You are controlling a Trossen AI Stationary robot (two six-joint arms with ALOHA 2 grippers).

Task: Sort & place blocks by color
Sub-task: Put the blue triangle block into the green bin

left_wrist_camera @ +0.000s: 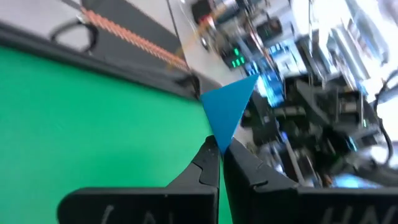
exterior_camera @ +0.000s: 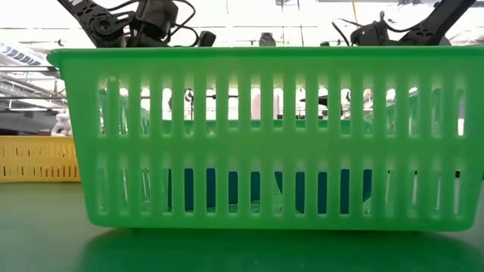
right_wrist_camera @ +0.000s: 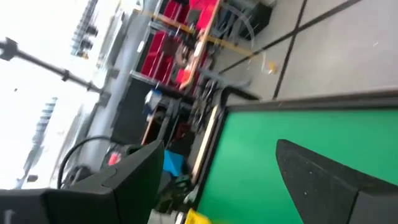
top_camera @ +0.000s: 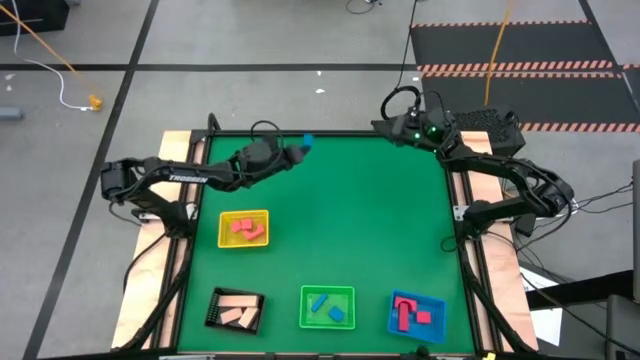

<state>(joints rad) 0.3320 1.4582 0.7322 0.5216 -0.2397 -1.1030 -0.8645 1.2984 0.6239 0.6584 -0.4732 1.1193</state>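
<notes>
Near the far edge of the green bench (top_camera: 340, 200), the left tool (top_camera: 303, 147) is clamped on a blue block (top_camera: 309, 141), its fingers (left_wrist_camera: 208, 163) pinching one corner and holding it clear of the surface. The right tool (top_camera: 385, 124) is moving over the far edge, right of the middle, fingers spread apart. Red blocks (top_camera: 246, 229) lie in the yellow tray (top_camera: 224, 240) at the left side, and along the near side, wood-coloured blocks (top_camera: 240, 317) in the black tray (top_camera: 215, 308), blue blocks (top_camera: 327, 307) in the green tray (top_camera: 305, 320), and red blocks in the blue tray (top_camera: 396, 322).
</notes>
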